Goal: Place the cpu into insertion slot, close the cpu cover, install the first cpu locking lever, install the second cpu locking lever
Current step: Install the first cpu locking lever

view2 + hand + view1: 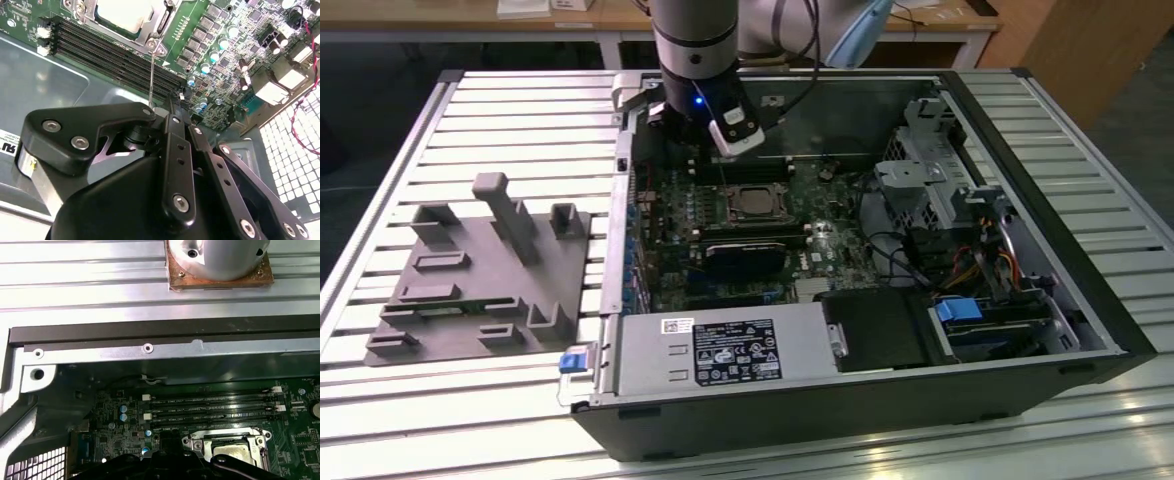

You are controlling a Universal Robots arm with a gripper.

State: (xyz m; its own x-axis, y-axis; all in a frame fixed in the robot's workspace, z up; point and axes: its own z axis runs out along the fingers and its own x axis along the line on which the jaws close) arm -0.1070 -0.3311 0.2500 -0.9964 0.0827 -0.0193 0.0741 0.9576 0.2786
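The cpu point(751, 203) point(124, 14) point(231, 446) lies flat in the insertion slot point(727, 190) on the green board, its dull silver top facing up. The cpu cover point(159, 24) point(196, 440), a silvery frame, lies down around it with the chip showing through its window. A thin metal locking lever point(151, 75) rises from the socket's corner to the tip of my gripper point(159, 114). My gripper point(694, 135) hangs inside the case just beyond the socket's far side. Its black linkage point(165, 465) sits close beside the cover.
Long black memory slots point(115, 55) point(215, 407) run beside the socket. A black block point(747, 252) lies nearer the camera. The case holds a power supply point(707, 350) and a drive cage point(921, 180). A grey fixture point(474, 270) stands at the exterior view's left.
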